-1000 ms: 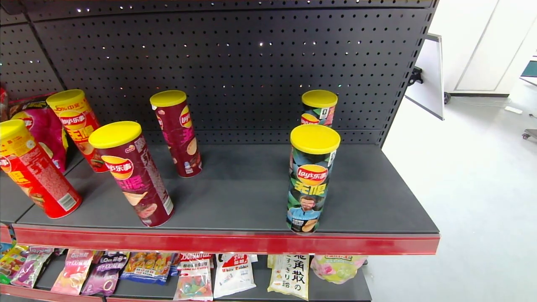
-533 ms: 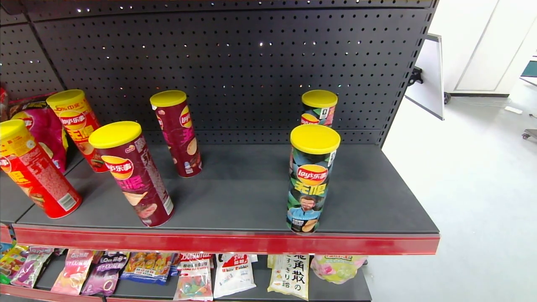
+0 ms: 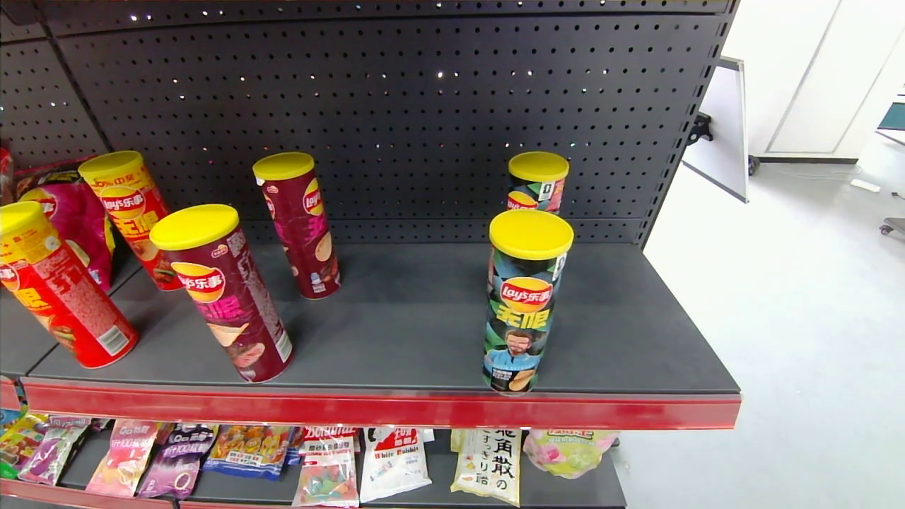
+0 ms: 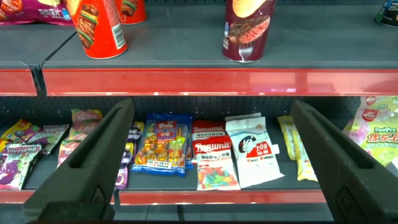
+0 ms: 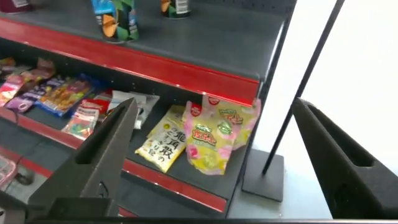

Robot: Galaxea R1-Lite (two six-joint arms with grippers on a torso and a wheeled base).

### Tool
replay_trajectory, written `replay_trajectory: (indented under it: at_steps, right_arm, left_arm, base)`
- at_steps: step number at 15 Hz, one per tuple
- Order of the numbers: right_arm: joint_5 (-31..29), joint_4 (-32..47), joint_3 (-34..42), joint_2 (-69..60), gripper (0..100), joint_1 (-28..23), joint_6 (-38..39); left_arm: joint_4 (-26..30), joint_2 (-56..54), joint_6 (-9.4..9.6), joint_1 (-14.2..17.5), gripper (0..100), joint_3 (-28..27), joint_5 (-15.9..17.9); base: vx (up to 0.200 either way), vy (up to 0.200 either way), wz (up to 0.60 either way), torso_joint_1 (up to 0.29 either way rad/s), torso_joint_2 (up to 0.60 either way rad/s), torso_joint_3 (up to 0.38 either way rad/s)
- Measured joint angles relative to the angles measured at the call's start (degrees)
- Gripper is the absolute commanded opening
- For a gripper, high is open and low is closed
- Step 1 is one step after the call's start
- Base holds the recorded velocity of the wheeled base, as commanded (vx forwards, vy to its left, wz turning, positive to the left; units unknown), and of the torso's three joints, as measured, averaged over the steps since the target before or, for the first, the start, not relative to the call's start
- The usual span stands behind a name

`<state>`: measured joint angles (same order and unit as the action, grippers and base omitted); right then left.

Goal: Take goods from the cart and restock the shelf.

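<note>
six chip cans [image 3: 527, 304] stand on the shelf [image 3: 410, 325] around a bare middle gap, while the left gripper [image 4: 212, 109] and right gripper [image 5: 216, 106] face it spread wide and empty, so restocking likely remains.

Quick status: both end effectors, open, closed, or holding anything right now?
Left end effector: open, holding nothing.
Right end effector: open, holding nothing.

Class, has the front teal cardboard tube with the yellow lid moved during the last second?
No. The teal tube stays put beside the red shelf edge.
</note>
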<state>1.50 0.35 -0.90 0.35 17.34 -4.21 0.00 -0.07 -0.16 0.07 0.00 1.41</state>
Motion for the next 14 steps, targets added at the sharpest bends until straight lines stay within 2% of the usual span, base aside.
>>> replay_trajectory:
  at_steps: [7,9,11,12,14]
  right_arm:
    - [-4.7,1.3,-4.6,5.1,100,-1.1,-2.4]
    - [-5.7,1.4,-3.5,6.6,100,-2.4,-2.5]
    - [-6.4,1.5,-2.5,7.2,100,-5.7,-2.5]
    - [-6.0,1.5,-2.3,8.1,100,-9.0,-2.6]
    - [-3.0,1.6,-2.0,8.8,100,-14.4,-2.8]
  left_arm:
    - [0.0,0.0,0.0,0.0,100,0.0,0.0]
    - [0.0,0.0,0.06,0.0,100,0.0,0.0]
    - [0.0,0.0,0.02,0.0,100,0.0,0.0]
    - [0.0,0.0,0.06,0.0,100,0.0,0.0]
    - [0.0,0.0,0.05,0.0,100,0.0,0.1]
  base:
    - [0.0,0.0,0.0,0.0,0.0,0.0]
    - [0.0,0.0,0.0,0.0,0.0,0.0]
    - [0.0,0.0,0.0,0.0,0.0,0.0]
    - [0.0,0.0,0.0,0.0,0.0,0.0]
    - [0.0,0.0,0.0,0.0,0.0,0.0]
